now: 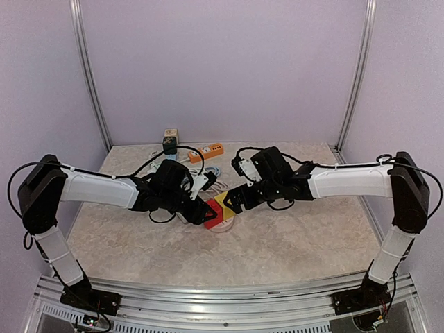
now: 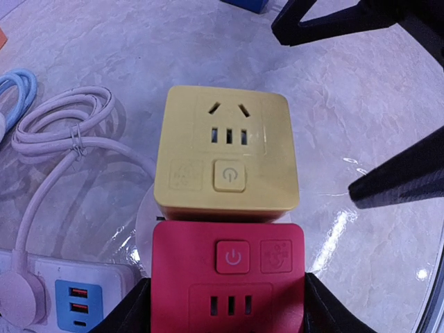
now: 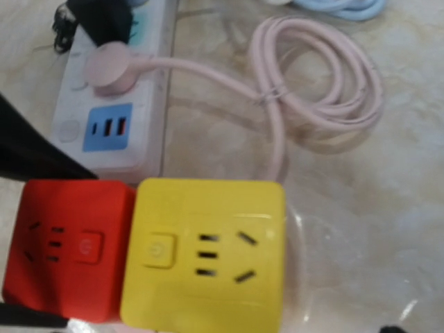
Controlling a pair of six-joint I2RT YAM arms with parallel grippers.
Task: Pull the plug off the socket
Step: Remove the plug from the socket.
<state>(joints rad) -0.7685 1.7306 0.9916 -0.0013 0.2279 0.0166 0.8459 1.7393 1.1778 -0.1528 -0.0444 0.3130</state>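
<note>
Left wrist: left pincer (image 2: 226, 290) pinches red cube (image 2: 229, 260); right pincer (image 2: 313, 111) spread wide, nr yellow cube (image 2: 227, 149).

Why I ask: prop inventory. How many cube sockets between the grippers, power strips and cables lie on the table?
Cube sockets: 2, the red plastic cube socket and the yellow plastic cube socket
Power strips: 2, the long white power strip and the long orange power strip
Cables: 2, the coiled pale pink cable and the light blue cable
Total: 6

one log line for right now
left end effector closed on red cube | right end effector open near yellow cube | not yet separated
</note>
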